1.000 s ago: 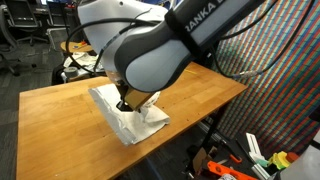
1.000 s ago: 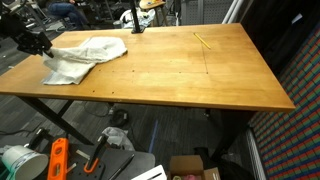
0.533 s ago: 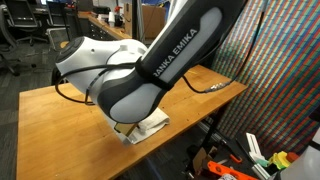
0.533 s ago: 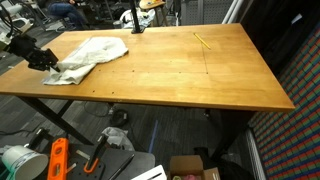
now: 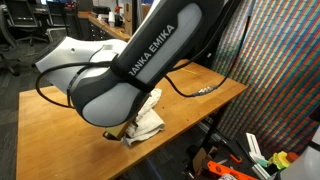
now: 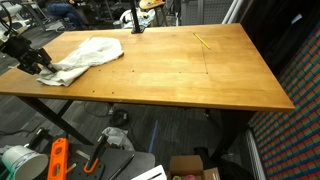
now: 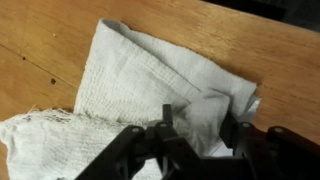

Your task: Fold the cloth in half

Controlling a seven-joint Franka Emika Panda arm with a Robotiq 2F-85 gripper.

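Note:
The cloth [image 6: 90,55] is an off-white towel lying crumpled and partly doubled over near the table's front edge. In an exterior view the arm hides most of the cloth [image 5: 150,120]. My gripper [image 6: 38,62] is low at the cloth's end near the table edge. In the wrist view the cloth [image 7: 150,75] shows a folded layer over the wood. My gripper [image 7: 200,125] stands right over it. Its fingers [image 7: 168,120] are apart, with cloth lying between them and nothing pinched.
The wooden table [image 6: 200,80] carries a thin yellow stick [image 6: 203,41] near its far side and a black stand [image 6: 137,25] at the back edge. The table edge runs close by the gripper. Tools and boxes [image 6: 57,160] lie in front of the table.
The gripper moved toward the table edge, dragging the cloth's end with it, and lowered. Its jaws, shut before, now stand apart and the cloth is let go.

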